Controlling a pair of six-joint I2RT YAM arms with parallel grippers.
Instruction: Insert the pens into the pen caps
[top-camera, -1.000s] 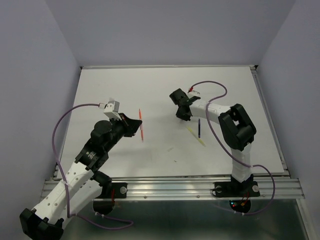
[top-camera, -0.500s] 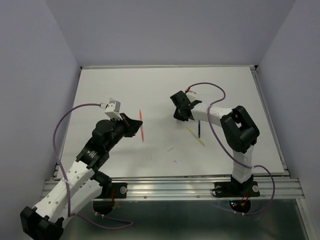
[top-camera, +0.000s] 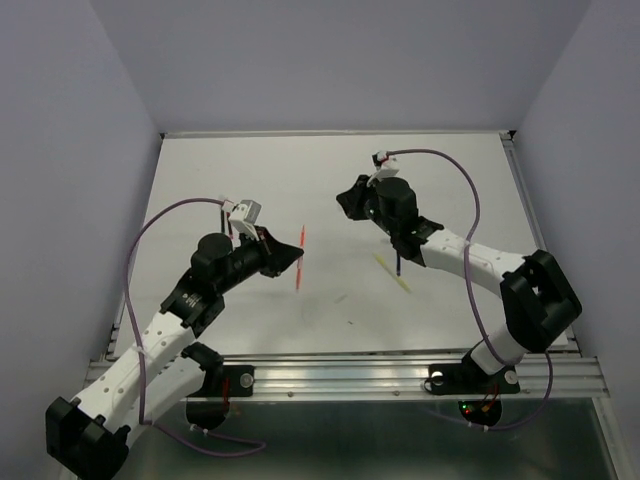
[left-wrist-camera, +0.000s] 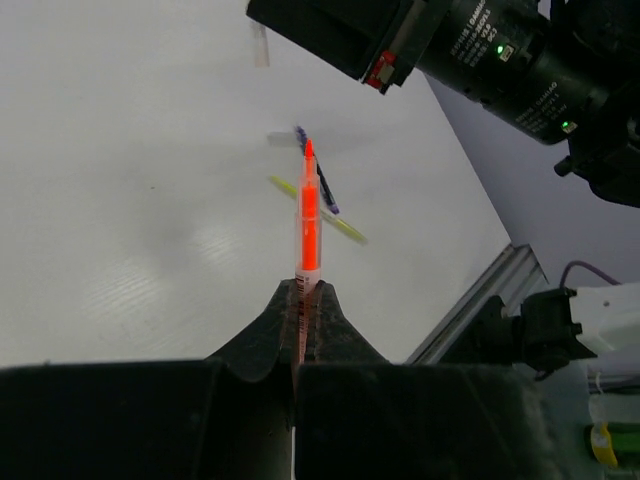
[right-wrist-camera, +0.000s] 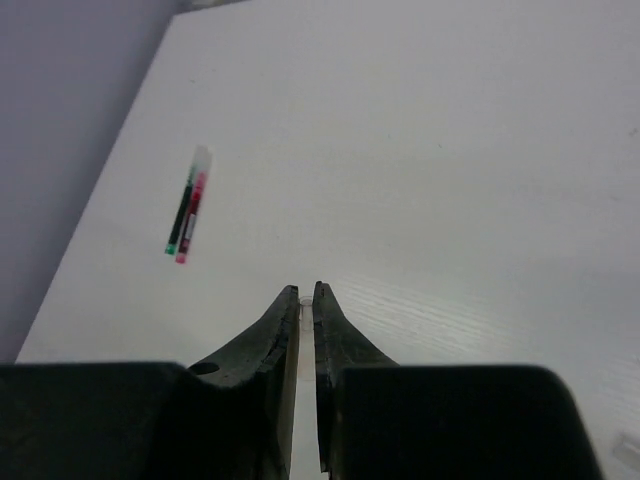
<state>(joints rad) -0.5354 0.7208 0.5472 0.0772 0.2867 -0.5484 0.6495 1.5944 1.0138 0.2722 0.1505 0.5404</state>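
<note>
The black left gripper (left-wrist-camera: 308, 290) holds a bright orange-red pen (left-wrist-camera: 309, 225), the black right gripper (right-wrist-camera: 306, 290) a pale translucent pen cap (right-wrist-camera: 305, 297), while a yellow pen (left-wrist-camera: 345, 228), a dark blue pen (left-wrist-camera: 327, 195), a green pen (right-wrist-camera: 180, 218) and a red pen (right-wrist-camera: 193, 215) lie on the white table (top-camera: 250, 180).

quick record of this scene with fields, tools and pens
left tool: shut on orange pen
right tool: nearly closed, apparently pinching a faint pen cap
on table: yellow pen and dark blue pen, close together
near table edge: green pen and red pen, side by side
</note>
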